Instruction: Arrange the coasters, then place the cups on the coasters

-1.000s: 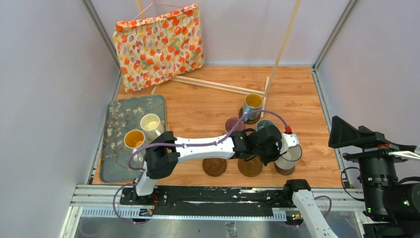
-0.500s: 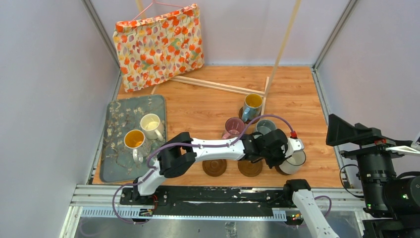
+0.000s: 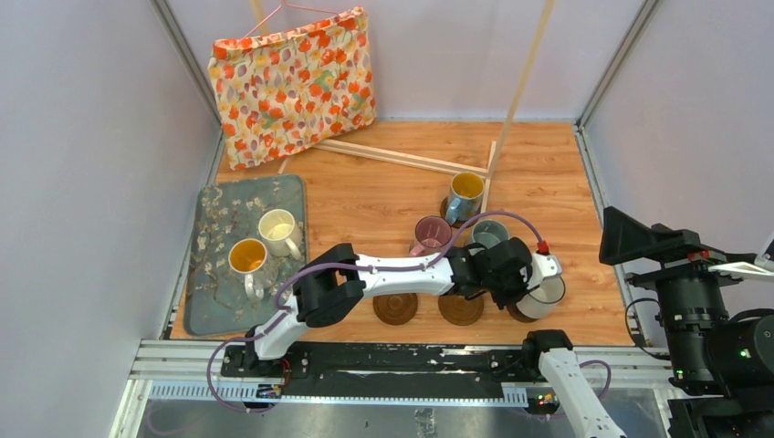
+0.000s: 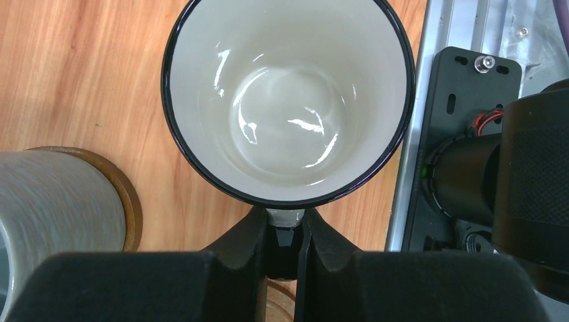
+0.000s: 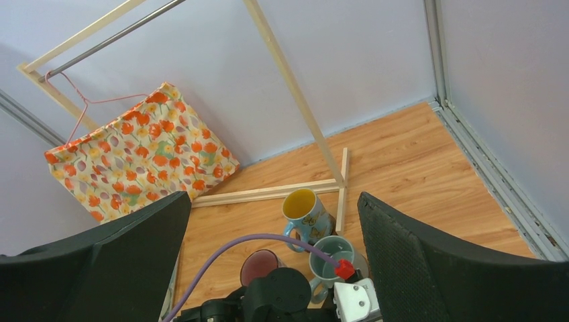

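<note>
My left gripper (image 4: pixel 285 227) is shut on the handle of the white cup with a dark rim (image 4: pixel 287 100). In the top view this cup (image 3: pixel 542 294) stands over a coaster (image 3: pixel 521 314) at the front right; whether it touches the coaster is unclear. Two bare coasters (image 3: pixel 395 307) (image 3: pixel 461 309) lie left of it. The blue cup (image 3: pixel 466 193), pink cup (image 3: pixel 431 232) and grey-blue cup (image 3: pixel 490 234) stand behind, and the grey-blue one (image 4: pixel 47 215) rests on a coaster (image 4: pixel 126 201). My right gripper (image 5: pixel 273 201) hangs open and high, holding nothing.
A grey floral mat (image 3: pixel 219 205) at the left carries a cream cup (image 3: pixel 277 228) and an orange-inside cup (image 3: pixel 247 258). A flowered fabric bag (image 3: pixel 292 82) hangs on a wooden rack (image 3: pixel 402 157) at the back. The metal rail (image 3: pixel 365 360) runs along the near edge.
My left arm has stretched a little further right and lower with the white cup, mostly in the first half second. The right arm has barely moved.
</note>
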You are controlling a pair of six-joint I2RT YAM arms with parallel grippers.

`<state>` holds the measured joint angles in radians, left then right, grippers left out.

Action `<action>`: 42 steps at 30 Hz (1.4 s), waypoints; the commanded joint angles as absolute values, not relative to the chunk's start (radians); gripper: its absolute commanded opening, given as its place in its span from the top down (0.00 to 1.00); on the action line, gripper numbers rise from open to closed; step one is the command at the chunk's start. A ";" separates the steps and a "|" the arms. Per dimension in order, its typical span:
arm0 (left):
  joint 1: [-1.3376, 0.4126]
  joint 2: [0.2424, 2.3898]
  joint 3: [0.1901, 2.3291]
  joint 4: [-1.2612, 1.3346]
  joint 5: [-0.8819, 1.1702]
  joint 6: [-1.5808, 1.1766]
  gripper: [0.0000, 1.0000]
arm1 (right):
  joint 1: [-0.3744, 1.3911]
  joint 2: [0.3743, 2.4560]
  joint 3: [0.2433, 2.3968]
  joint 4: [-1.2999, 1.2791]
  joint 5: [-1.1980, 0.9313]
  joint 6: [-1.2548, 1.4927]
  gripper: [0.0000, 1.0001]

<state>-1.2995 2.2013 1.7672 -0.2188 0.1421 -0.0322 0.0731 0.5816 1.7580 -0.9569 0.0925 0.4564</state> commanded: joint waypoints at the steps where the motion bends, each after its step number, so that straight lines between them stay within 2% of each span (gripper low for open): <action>1: -1.303 2.196 1.777 -0.136 0.118 -0.009 1.00 | 0.088 0.597 1.761 -0.950 0.069 0.456 0.00; 32: -1.285 2.125 1.632 -0.111 0.152 -0.008 1.00 | 0.087 0.594 1.739 -0.944 0.061 0.480 0.00; 42: -1.294 2.142 1.653 -0.144 0.163 -0.002 1.00 | 0.088 0.580 1.724 -0.945 0.073 0.479 0.00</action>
